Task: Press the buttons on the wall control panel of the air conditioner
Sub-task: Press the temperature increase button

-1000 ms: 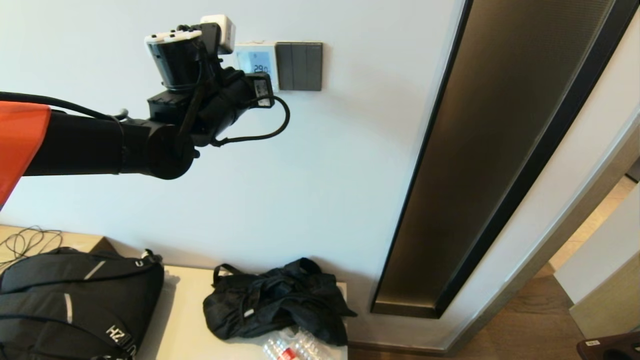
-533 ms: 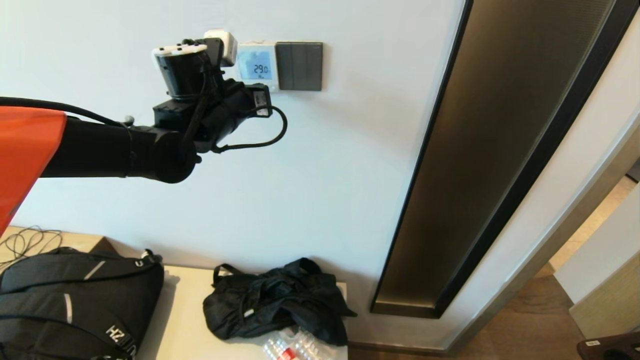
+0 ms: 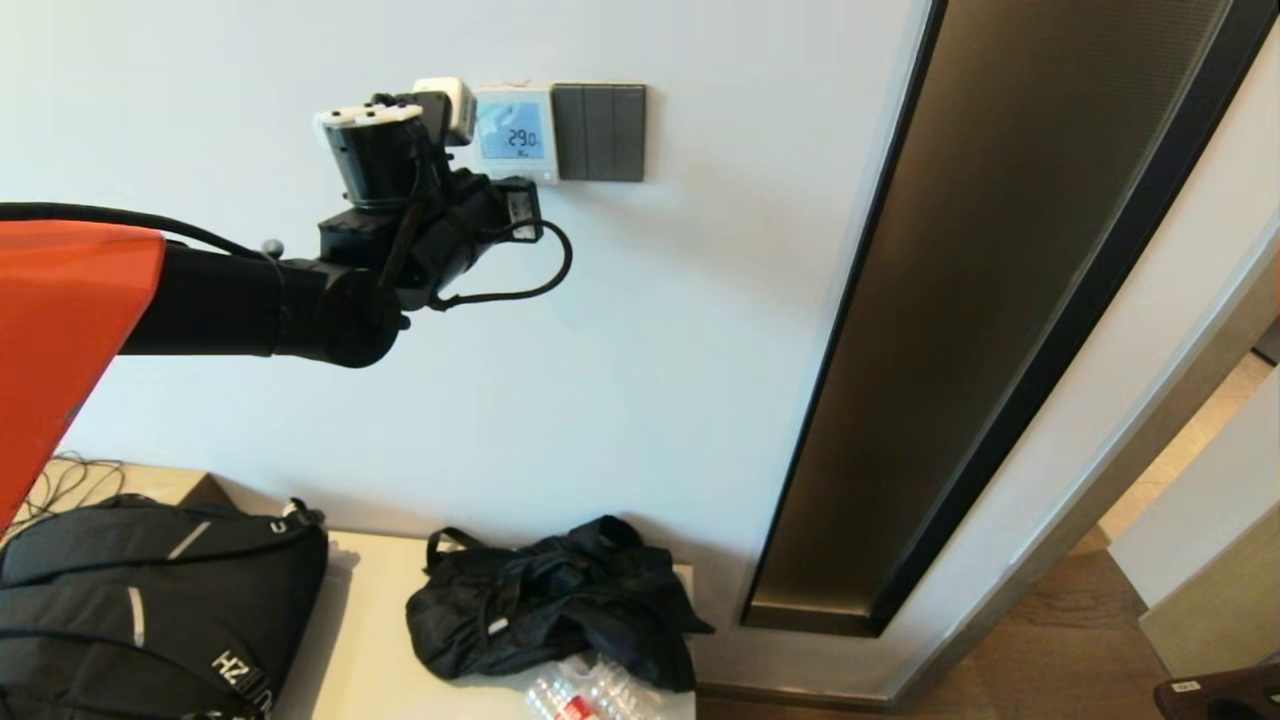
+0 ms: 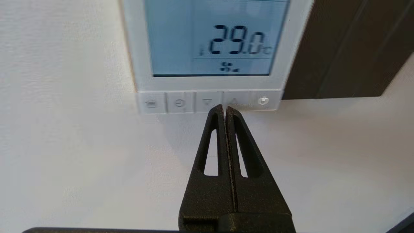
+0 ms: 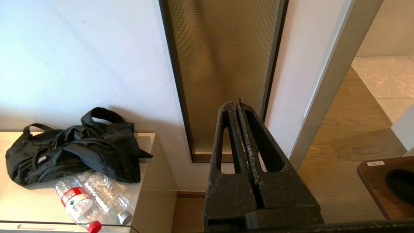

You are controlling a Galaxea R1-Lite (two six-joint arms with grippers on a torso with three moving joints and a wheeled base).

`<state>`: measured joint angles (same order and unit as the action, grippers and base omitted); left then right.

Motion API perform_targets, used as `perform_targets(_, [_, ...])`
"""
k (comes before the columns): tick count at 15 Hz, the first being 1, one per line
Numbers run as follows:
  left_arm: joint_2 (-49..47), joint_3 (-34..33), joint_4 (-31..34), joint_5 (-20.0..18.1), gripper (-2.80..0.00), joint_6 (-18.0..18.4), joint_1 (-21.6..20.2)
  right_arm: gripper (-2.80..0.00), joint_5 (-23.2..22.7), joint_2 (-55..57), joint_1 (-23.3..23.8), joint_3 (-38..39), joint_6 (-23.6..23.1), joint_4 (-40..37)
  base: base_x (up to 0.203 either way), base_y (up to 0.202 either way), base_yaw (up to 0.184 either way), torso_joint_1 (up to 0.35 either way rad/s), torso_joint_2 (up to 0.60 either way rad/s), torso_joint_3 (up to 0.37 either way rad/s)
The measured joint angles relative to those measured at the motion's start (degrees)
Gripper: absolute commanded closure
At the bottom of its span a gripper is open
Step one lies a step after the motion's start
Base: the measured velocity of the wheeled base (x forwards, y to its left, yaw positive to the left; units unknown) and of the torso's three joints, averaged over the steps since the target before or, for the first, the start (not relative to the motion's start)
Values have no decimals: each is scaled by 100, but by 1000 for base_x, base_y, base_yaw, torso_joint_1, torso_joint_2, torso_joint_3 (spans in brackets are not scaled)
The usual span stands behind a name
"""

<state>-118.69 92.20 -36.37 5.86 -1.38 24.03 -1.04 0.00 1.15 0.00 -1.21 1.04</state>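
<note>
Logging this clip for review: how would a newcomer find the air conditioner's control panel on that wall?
On the white wall, two plates sit side by side, left of the tall bronze glass strip. The wall control panel is the white left one, its blue screen reading 29.0; its neighbour is dark grey rockers.

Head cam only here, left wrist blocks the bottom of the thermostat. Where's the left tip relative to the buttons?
Observer: The left gripper is shut, its tip at the lower edge of the buttons, between the down and up arrows.
Operator: Display state?
Observer: The wall control panel screen is lit blue, reads 29.0 with a fan icon beneath.
Operator: Right arm?
Observer: The right gripper is shut, held low, pointing at the wall beside a stand with a black bag.
</note>
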Motion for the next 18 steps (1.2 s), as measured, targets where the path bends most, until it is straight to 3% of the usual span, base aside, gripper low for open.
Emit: perform_targets(18, [-221, 289, 102, 6, 0, -4, -2, 0, 0, 0, 0, 0, 0, 0, 0, 0, 0, 0, 0, 0])
